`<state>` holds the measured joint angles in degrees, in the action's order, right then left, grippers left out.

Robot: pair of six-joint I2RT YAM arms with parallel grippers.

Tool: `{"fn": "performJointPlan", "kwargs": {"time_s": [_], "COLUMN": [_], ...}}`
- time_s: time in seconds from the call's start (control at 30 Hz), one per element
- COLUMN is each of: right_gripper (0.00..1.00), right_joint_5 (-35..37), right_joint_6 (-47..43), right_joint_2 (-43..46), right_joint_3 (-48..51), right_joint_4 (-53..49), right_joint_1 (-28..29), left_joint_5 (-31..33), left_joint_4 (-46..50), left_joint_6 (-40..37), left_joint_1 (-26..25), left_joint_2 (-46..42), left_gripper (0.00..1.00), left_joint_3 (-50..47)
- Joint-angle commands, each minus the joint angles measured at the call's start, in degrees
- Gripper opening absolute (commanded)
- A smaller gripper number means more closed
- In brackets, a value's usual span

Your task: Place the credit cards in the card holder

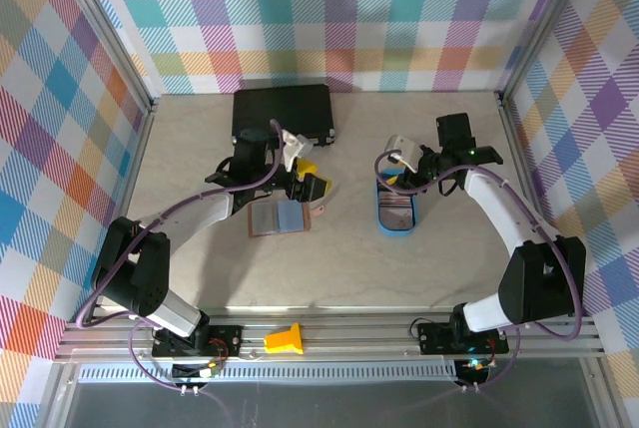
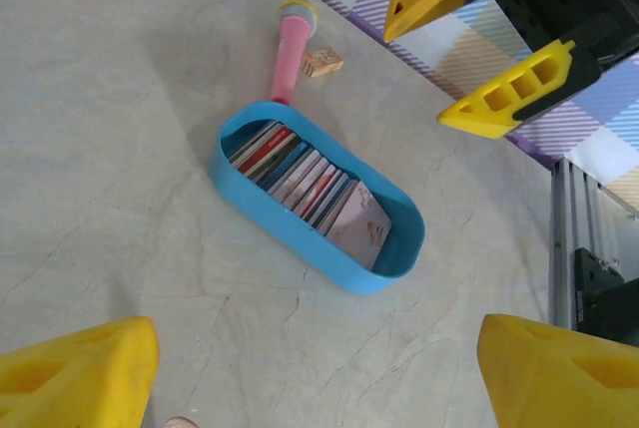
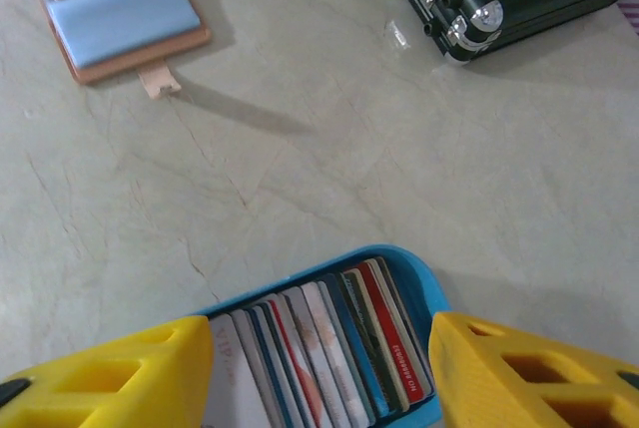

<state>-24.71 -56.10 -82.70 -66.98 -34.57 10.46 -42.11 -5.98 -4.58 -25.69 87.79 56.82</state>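
The credit cards (image 3: 319,348) stand on edge, packed in a blue oval tray (image 1: 396,216) right of centre. My right gripper (image 3: 319,383) hovers well above the tray's end, open, one yellow finger (image 3: 110,378) over the cards and the other (image 3: 529,378) just outside the rim. The card holder (image 1: 278,218) lies open and flat left of centre, salmon-brown with bluish pockets (image 3: 120,14). Just beyond its far right corner my left gripper (image 1: 312,181) is open wide with nothing between its fingers (image 2: 75,373). It looks across at the cards (image 2: 300,179) and the right gripper (image 2: 469,44).
A large black case (image 1: 283,114) lies at the back, behind the left arm. A pink stick-shaped object (image 2: 290,44) and a small tan block (image 2: 321,63) lie just past the tray (image 2: 300,233). Plaid walls enclose the table. A spare yellow piece (image 1: 285,338) sits on the front rail.
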Motion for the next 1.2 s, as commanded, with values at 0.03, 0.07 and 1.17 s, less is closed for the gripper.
{"fn": "performJointPlan", "kwargs": {"time_s": [0.03,0.07,1.17], "right_gripper": [0.59,0.6,0.63], "right_joint_5": [-0.6,-0.7,17.5], "right_joint_6": [-11.8,-13.5,-28.4], "right_joint_2": [-2.3,-2.9,-20.1], "right_joint_3": [-1.3,-1.7,-6.6], "right_joint_4": [-0.4,-0.6,-15.0], "right_joint_1": [-0.3,-0.3,7.6], "left_joint_5": [1.5,1.9,4.6], "left_joint_4": [-0.3,-0.3,5.8], "left_joint_6": [-7.9,-8.9,-16.0], "left_joint_1": [-0.2,-0.2,-1.4], "left_joint_2": [-4.2,-4.8,-2.8], "left_gripper": [0.92,0.94,0.95], "left_joint_3": [-3.7,-4.5,-4.6]}}
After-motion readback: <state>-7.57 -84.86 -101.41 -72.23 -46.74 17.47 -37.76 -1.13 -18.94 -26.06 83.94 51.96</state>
